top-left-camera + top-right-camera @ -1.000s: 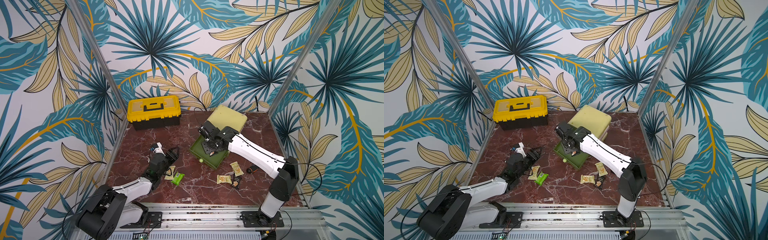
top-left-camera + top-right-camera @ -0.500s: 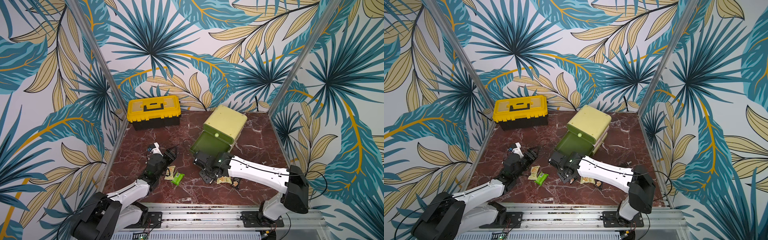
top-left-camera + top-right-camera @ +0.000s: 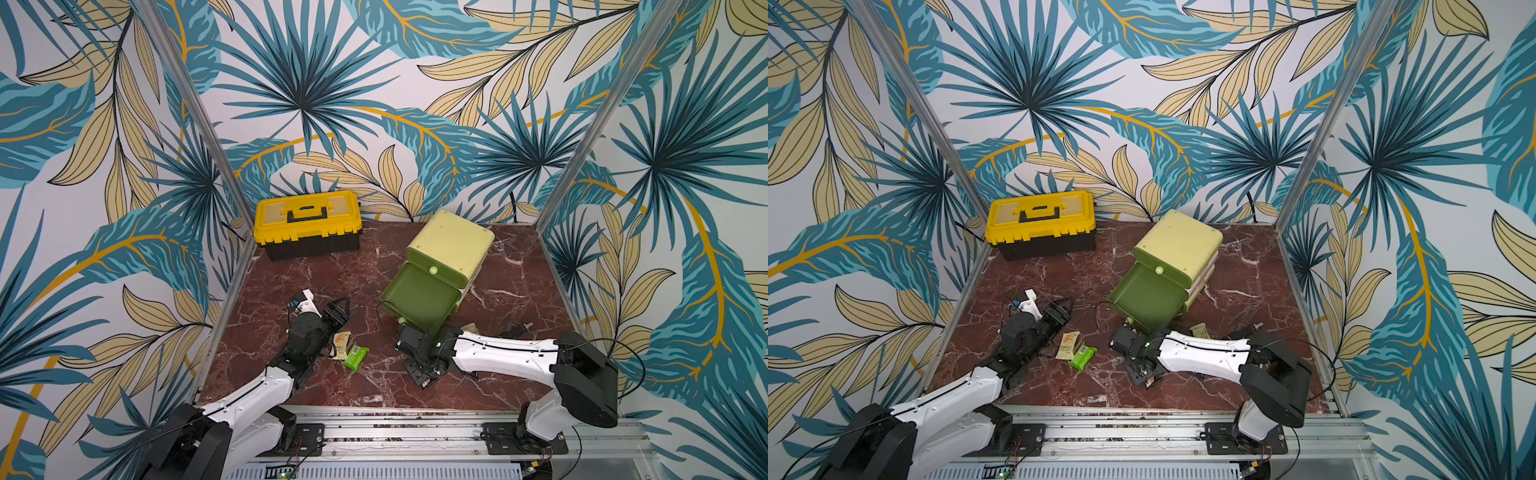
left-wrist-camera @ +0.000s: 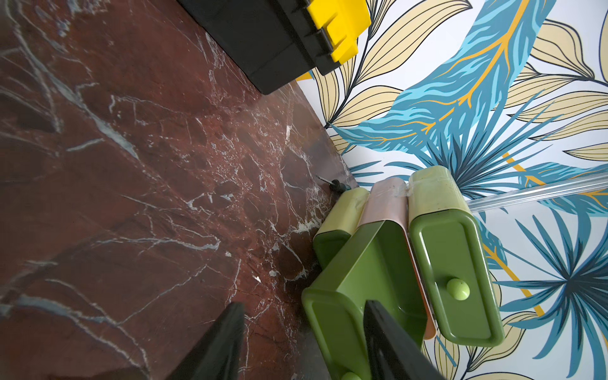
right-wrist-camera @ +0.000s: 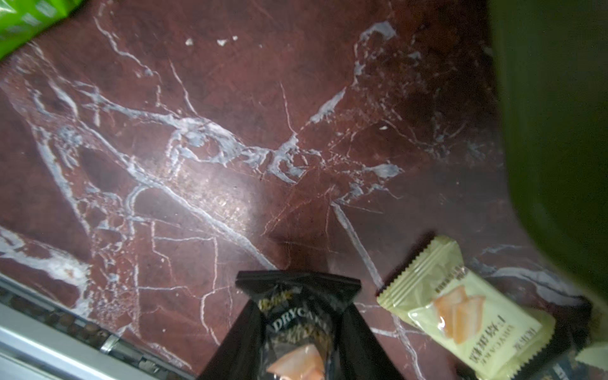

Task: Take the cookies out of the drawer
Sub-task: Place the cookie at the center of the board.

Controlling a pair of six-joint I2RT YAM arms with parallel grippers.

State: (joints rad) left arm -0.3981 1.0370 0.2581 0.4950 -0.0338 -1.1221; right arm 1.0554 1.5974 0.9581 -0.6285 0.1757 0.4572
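The dark green drawer (image 3: 415,297) (image 3: 1148,299) (image 4: 362,279) stands pulled out of the pale green drawer unit (image 3: 453,243), and the inside that shows is bare. My right gripper (image 3: 419,372) (image 3: 1144,374) (image 5: 301,309) is low over the table in front of the drawer, opening around a black cookie packet (image 5: 296,289) (image 3: 424,380). A pale yellow packet (image 5: 467,316) lies beside it. Two more cookies, pale yellow (image 3: 340,344) (image 3: 1068,345) and bright green (image 3: 355,357) (image 3: 1082,356), lie by my left gripper (image 3: 343,303) (image 4: 302,312), which is open and holds nothing.
A yellow and black toolbox (image 3: 305,226) (image 4: 279,42) stands at the back left. Another pale packet (image 3: 469,327) peeks out behind the right arm, with a small dark object (image 3: 515,330) further right. The metal rail (image 3: 415,432) borders the table's front edge.
The right arm has swung from the drawer down to the front of the table with the black packet in its jaws. The left gripper has moved slightly left and toward the front.
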